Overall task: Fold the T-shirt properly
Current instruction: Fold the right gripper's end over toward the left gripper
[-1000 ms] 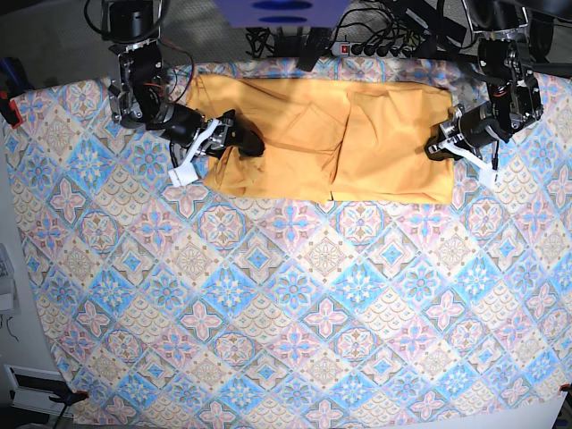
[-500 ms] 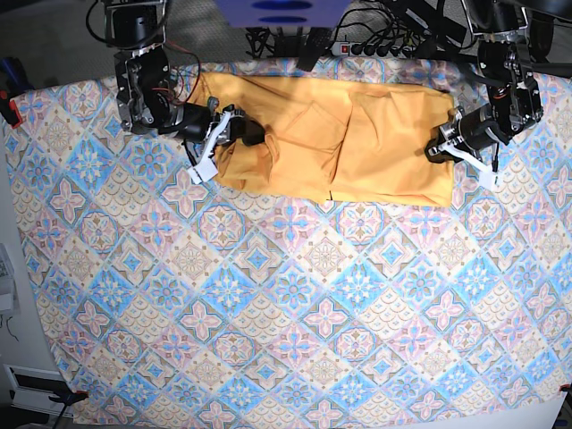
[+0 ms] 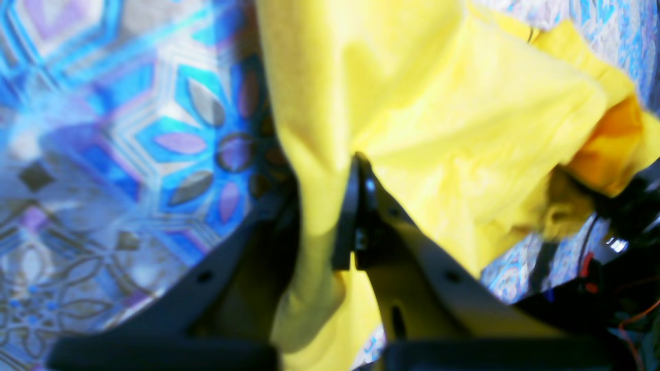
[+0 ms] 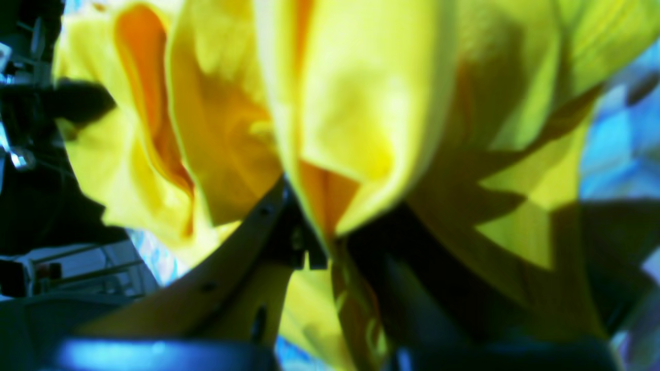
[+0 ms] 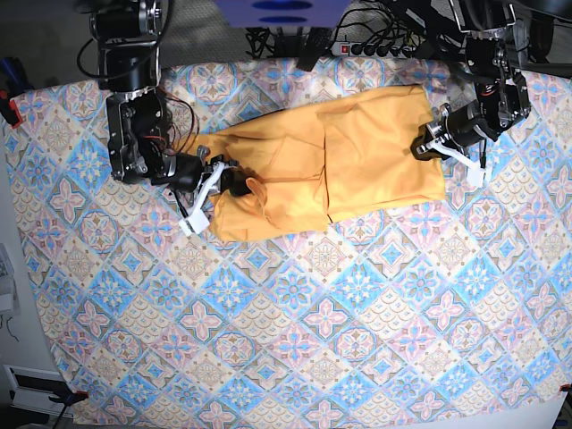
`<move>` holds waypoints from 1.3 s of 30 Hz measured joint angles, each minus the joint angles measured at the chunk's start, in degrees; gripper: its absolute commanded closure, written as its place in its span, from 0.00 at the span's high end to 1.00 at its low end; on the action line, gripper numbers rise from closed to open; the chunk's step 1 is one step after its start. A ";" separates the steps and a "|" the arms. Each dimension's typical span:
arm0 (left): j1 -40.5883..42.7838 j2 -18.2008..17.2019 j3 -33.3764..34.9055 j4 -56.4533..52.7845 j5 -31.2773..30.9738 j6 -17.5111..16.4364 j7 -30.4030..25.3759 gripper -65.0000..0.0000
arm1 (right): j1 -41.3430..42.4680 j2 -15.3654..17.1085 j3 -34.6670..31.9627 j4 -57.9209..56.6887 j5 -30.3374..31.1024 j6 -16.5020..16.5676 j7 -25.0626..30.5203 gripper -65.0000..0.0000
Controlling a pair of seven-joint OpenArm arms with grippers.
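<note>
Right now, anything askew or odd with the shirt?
Yes. The T-shirt lies skewed across the tablecloth, its right-arm end lower than the other. That end is bunched into a lump where the right hand pinches it. The left hand grips the opposite edge. No damage visible.

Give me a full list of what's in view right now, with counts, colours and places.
T-shirt: one, mustard yellow, lying crumpled across the far half of the tablecloth.
Tablecloth: one, blue-pink diamond pattern, covering the table.
Power strip: one, dark, with cables, beyond the far edge.
Right gripper: one, black, fingers shut on the T-shirt's end on the base view's left.
Left gripper: one, black, fingers shut on the T-shirt's opposite end.
</note>
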 measured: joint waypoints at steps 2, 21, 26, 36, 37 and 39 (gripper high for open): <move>-0.48 0.85 0.04 -0.04 0.09 0.02 -0.11 0.00 | 1.42 -0.11 -0.04 0.00 -1.99 0.24 0.28 0.00; -5.18 3.54 3.32 -4.63 0.09 0.24 -0.68 0.00 | 5.16 -1.31 -19.21 9.03 -8.09 -0.02 -1.07 0.00; -5.18 4.02 3.43 -4.63 0.17 0.22 -0.66 0.00 | 7.50 -1.33 -24.55 11.34 -8.04 0.17 -1.33 0.00; -5.05 4.02 3.43 -4.70 0.22 0.22 -2.38 0.00 | 8.96 -2.16 -31.56 16.02 -8.22 0.07 1.79 0.00; -5.03 4.00 3.43 -4.70 0.20 0.22 -2.36 0.00 | 8.94 -2.64 -32.63 15.76 -8.17 0.22 2.73 0.01; -5.01 4.02 3.43 -4.70 0.22 0.22 -2.40 0.00 | 8.96 -4.50 -34.18 14.14 -7.96 0.22 4.02 0.01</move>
